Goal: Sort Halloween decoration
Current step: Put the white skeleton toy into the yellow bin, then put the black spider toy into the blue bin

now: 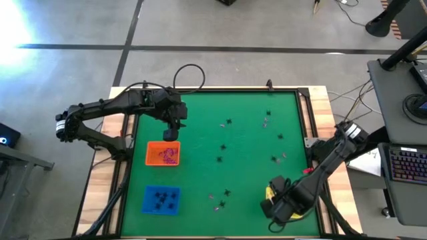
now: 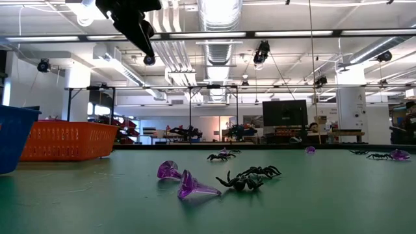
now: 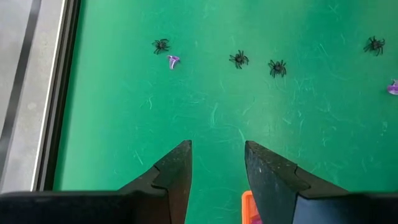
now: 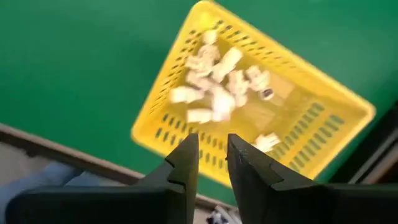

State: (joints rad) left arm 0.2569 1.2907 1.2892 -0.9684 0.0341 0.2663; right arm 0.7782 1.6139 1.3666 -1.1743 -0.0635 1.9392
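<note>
Tiny Halloween decorations lie scattered on the green mat: black spiders [image 3: 239, 59] and purple pieces [image 3: 173, 60], with more in the far half. The orange tray [image 1: 163, 153] holds purple pieces, the blue tray [image 1: 161, 200] black ones, and the yellow tray [image 4: 163, 104] white ones [image 4: 214, 81]. My left gripper [image 3: 217, 149] hangs open just beyond the orange tray's far edge, with nothing between its fingers. My right gripper [image 4: 212, 146] points down over the yellow tray at the near right. Its fingers stand a little apart and nothing shows between them.
The mat sits inside a dark frame [image 1: 303, 113] on a wooden table. The three trays stand toward the sides, orange and blue at the left, yellow at the right. The mat's middle and far part holds only small scattered pieces and the orange tray.
</note>
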